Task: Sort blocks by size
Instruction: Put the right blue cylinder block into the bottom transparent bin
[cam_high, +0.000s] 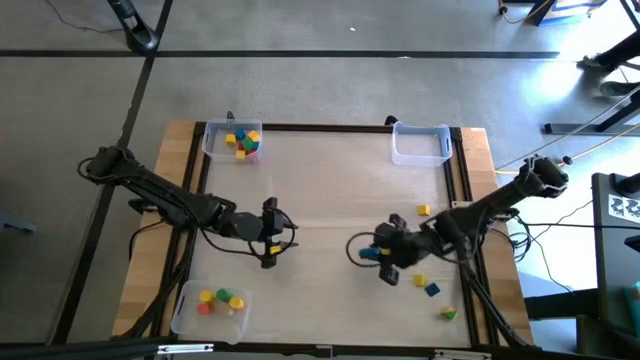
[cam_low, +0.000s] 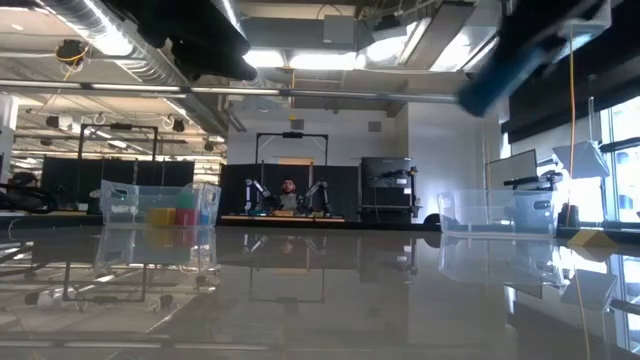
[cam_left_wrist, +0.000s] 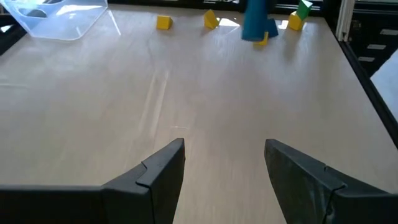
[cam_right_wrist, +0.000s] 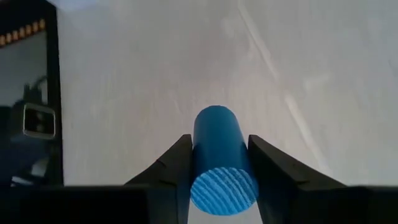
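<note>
The right gripper (cam_right_wrist: 219, 163), lower right of centre, clamps a blue cylinder block (cam_right_wrist: 219, 155) whose round sides may roll free; left gripper (cam_left_wrist: 224, 165) jaws stand wide, empty.

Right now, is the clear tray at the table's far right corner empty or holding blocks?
Empty. In the high view the far right tray shows only bare plastic inside, while the far left tray holds several coloured blocks.

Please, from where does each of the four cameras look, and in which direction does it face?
High: above, straight down on the table; both arms show.
Low: table height, facing the room; blue cylinder enters from above.
Left wrist: past the open left gripper across the table.
Right wrist: down on the right gripper, shut on the cylinder.
Shared: the left wrist view also shows this cylinder.
</note>
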